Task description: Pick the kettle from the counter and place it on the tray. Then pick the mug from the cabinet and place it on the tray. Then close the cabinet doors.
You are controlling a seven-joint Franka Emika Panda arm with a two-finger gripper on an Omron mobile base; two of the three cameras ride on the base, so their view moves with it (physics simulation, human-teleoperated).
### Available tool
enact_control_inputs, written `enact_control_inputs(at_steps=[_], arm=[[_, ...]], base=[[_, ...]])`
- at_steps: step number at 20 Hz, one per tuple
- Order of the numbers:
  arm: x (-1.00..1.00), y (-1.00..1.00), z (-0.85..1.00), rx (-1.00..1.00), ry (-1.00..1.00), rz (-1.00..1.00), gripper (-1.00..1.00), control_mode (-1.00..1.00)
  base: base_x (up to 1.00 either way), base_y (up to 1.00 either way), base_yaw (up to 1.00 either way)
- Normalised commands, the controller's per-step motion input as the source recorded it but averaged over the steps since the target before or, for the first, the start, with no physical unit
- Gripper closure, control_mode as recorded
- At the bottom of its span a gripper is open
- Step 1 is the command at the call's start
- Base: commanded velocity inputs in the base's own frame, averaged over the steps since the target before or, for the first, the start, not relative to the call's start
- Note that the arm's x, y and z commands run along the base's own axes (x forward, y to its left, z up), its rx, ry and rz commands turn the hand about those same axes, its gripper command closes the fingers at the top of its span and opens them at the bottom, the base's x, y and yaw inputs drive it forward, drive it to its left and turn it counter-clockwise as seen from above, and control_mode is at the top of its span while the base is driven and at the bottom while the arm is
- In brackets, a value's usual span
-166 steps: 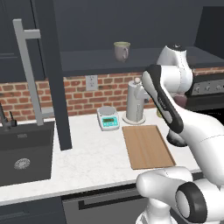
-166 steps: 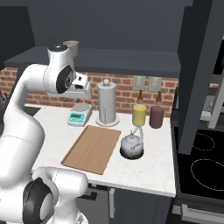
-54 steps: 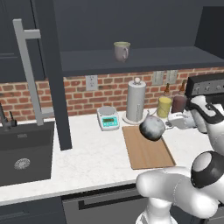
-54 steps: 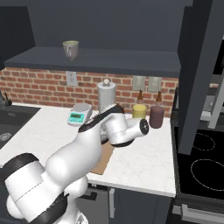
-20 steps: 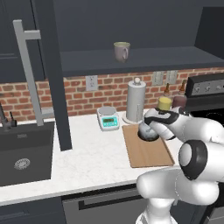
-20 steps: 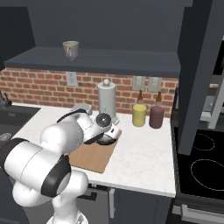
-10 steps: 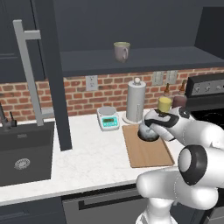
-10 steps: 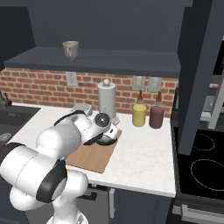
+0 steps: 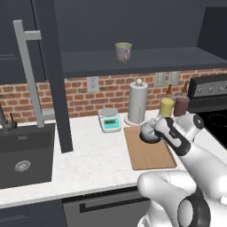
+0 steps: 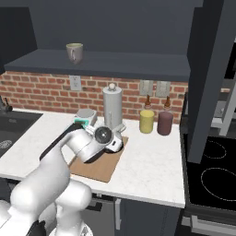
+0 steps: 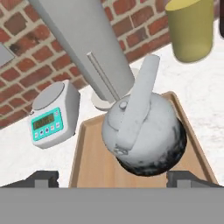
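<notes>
- Kettle (image 11: 144, 135): squat, rounded, silver-grey, sitting on the back part of the tray (image 11: 92, 164), with its thick arched handle running up over the lid; seen also from the left (image 9: 149, 131), partly behind the wrist.
- Fingers (image 11: 39, 178): two dark tips stand far apart at the bottom of the hand view, one on each side of the kettle, neither touching it; the gripper (image 11: 113, 179) is spread wide and has hold of nothing.
- Tray: a flat light-brown wooden board with a low raised edge, lying on the white marbled table (image 9: 88, 164), near its front half (image 9: 148, 155).
- Kitchen scale (image 11: 52, 116): white with a teal display, on the table just beside the tray's back left corner.
- Tall grey cylinder (image 9: 137, 102) with a knob on top: upright on a round base just behind the tray, against the brick wall.
- Yellow canister (image 9: 166, 107) and maroon canister (image 9: 181, 106): side by side on the table, to the right of the cylinder.
- Sink (image 9: 24, 153): dark basin set in the table at far left.
- Mug (image 9: 123, 52): greyish-green, upright on the dark shelf of the cabinet (image 9: 146, 60), handle to the right.
- Cabinet door (image 9: 48, 66): open, its long grey bar handle (image 9: 31, 73) vertical, left of the shelf.
</notes>
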Motion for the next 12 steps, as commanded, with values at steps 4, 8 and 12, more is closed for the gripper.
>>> enact_control_inputs(at_steps=[4, 8, 12], arm=[[-0.67, 0.00, 1.00, 0.02, 0.00, -0.05, -1.00, -1.00], [-0.44, 0.09, 0.94, -0.13, 0.11, -0.10, -1.00, -1.00], [-0.02, 0.23, 0.15, -0.24, 0.15, -0.01, -1.00, -1.00]], base=[[0.00, 0.00, 0.00], [0.00, 0.00, 0.00], [0.00, 0.00, 0.00]])
